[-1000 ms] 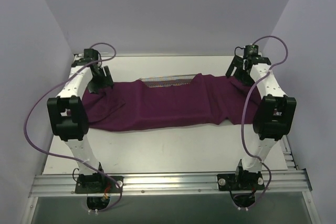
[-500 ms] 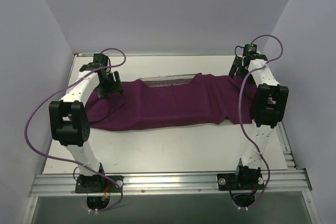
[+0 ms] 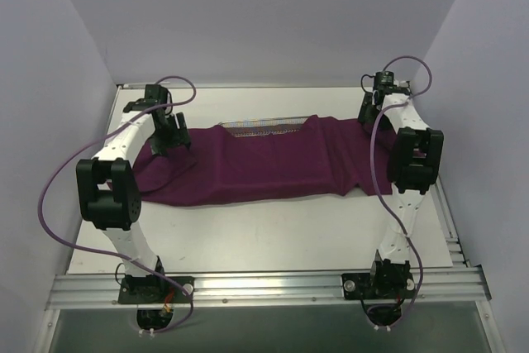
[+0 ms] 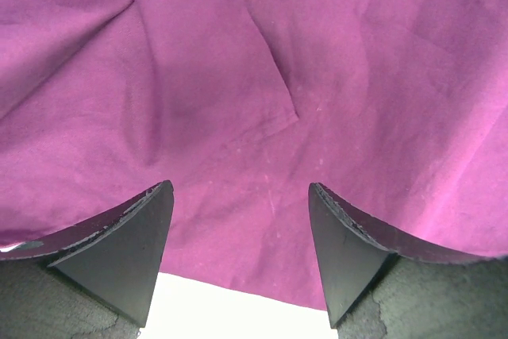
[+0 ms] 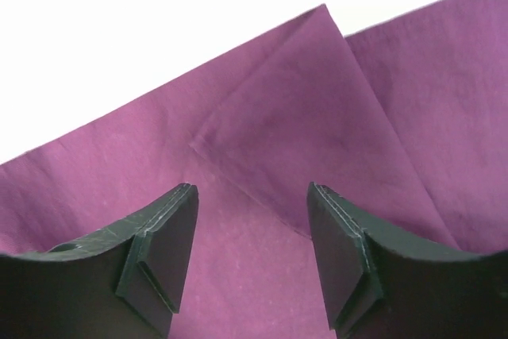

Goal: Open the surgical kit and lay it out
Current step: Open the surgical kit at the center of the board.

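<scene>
The surgical kit's dark purple cloth wrap (image 3: 264,167) lies spread across the back half of the table. A strip of the silver wire-mesh tray (image 3: 269,127) shows at the cloth's far edge. The instruments are hidden. My left gripper (image 3: 171,134) hovers over the cloth's left end, open, with only cloth (image 4: 317,77) beneath its fingers and nothing between them. My right gripper (image 3: 369,110) is at the cloth's far right corner, open and empty. Below it lies a folded-over corner flap (image 5: 317,125) of the cloth.
The white table (image 3: 264,237) extends from the cloth's near edge to the arm bases. Lilac walls close in the left, right and back sides. Purple cables loop from both arms. A metal rail (image 3: 264,287) runs along the near edge.
My left gripper has moved slightly to the right, over the cloth's left end. My right arm has drawn in and shifted to the left. The cloth has not moved.
</scene>
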`<state>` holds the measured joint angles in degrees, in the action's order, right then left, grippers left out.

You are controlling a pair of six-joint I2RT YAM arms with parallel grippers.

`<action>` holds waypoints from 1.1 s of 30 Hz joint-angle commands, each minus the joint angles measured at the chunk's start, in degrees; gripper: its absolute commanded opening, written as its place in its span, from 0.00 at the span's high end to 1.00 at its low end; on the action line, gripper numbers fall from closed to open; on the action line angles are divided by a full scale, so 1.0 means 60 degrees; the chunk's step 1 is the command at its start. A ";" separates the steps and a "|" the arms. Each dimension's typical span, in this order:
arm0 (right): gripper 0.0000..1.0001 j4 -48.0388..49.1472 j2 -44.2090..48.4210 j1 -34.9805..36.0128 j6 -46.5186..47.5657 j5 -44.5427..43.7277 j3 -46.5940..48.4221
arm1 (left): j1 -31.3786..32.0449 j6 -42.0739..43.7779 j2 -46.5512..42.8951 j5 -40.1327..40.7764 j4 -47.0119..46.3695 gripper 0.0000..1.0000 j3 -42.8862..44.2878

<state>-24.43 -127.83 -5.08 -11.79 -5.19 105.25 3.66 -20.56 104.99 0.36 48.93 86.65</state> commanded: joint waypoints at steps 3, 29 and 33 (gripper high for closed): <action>0.44 0.0145 -0.0402 0.0085 0.0207 -0.0176 0.0709 | -0.0141 0.0086 -0.0125 0.0116 0.0078 0.23 0.0397; 0.50 -0.0104 -0.1444 0.0290 0.0061 0.0074 0.1589 | -0.0229 0.0189 0.0153 0.0013 0.0122 0.23 0.0485; 0.53 -0.0001 -0.1312 0.0378 0.0120 -0.0130 0.1398 | -0.0244 0.0218 0.0124 0.0013 0.0122 0.23 0.0470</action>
<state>-23.55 -135.79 -3.86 -11.00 -4.86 112.46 2.76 -20.29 105.86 0.56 49.32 86.74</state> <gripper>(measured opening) 0.485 0.774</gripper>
